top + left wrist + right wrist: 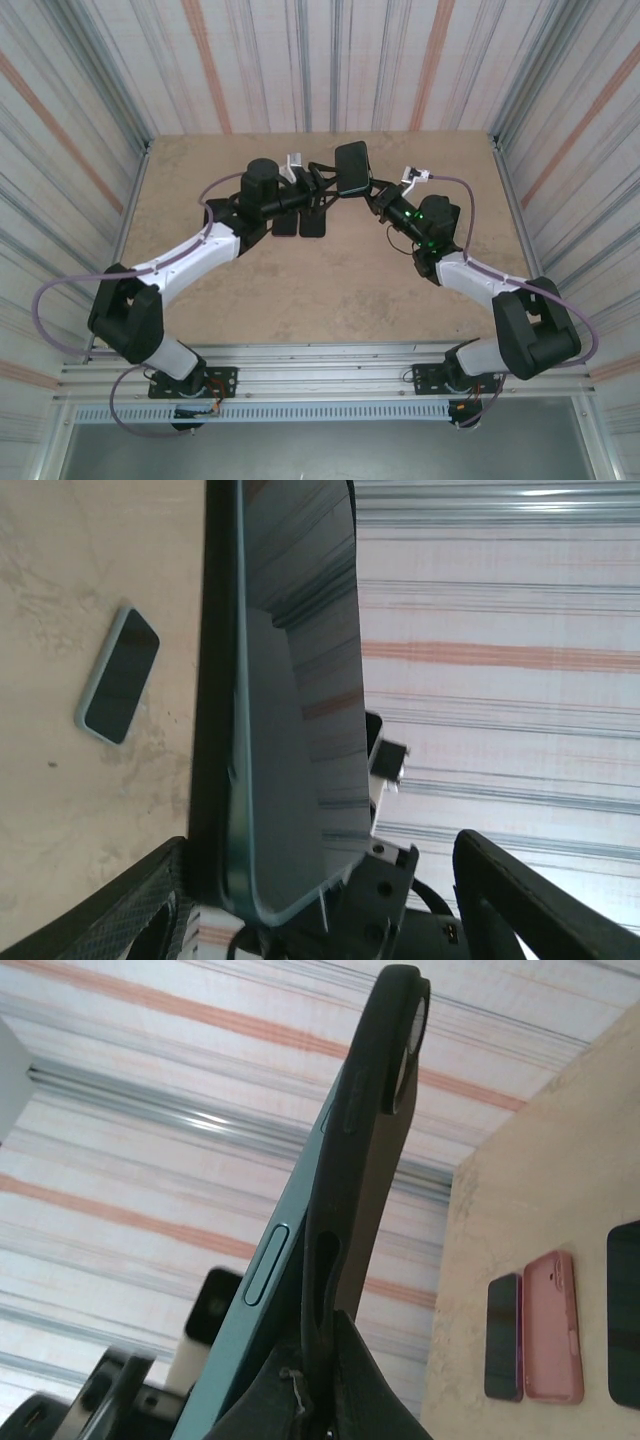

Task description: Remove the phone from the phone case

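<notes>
The phone [352, 168] is held up off the worktop [330, 280] at its far middle, between the two arms, and is partly out of its black case [365, 1160]. From the right wrist its long axis runs from lower left to upper right. The camera end is at the top, away from the right pincer [322, 1365], and the greenish side with its button [262, 1280] faces left. The right pincer is closed on the lower end of the case. From the left wrist the phone stands lengthwise up the view, its glass [300, 700] turned towards the striped wall. The left pincer [320, 895] stands wide open around the phone's near end, one finger [510, 890] well apart from it. A second phone [118, 675] and a pink case [553, 1325] lie flat on the worktop.
</notes>
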